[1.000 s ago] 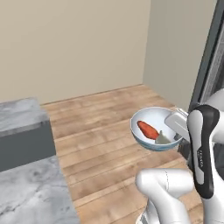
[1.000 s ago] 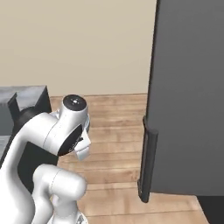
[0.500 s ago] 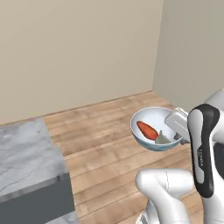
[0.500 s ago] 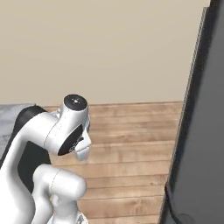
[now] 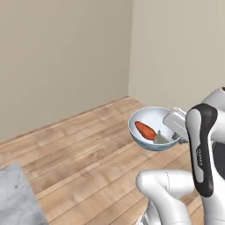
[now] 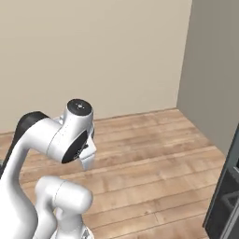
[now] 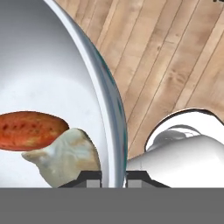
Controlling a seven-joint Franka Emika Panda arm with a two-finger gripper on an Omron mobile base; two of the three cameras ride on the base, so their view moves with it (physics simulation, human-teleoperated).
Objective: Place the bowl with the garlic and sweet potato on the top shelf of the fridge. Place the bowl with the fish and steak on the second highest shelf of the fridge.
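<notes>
Base is turning away from the surface [image 5: 17, 197]; claw [image 7: 113, 177] is still clamping the bowl [image 5: 151, 134] rim, carrying sweet potato [image 5: 145, 130] and garlic [image 5: 161, 138] fridgeward.

You are looking at a home kitchen. Plain beige walls [image 5: 66, 57] meet in a corner above a wood-plank floor [image 6: 149, 144]. A grey stone worktop [image 5: 17, 200] edges in at the lower left, and a dark appliance front [image 6: 226, 200] stands at the far right.

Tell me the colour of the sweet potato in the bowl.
Orange-red with darker speckles; the sweet potato shows best in the hand view.
</notes>
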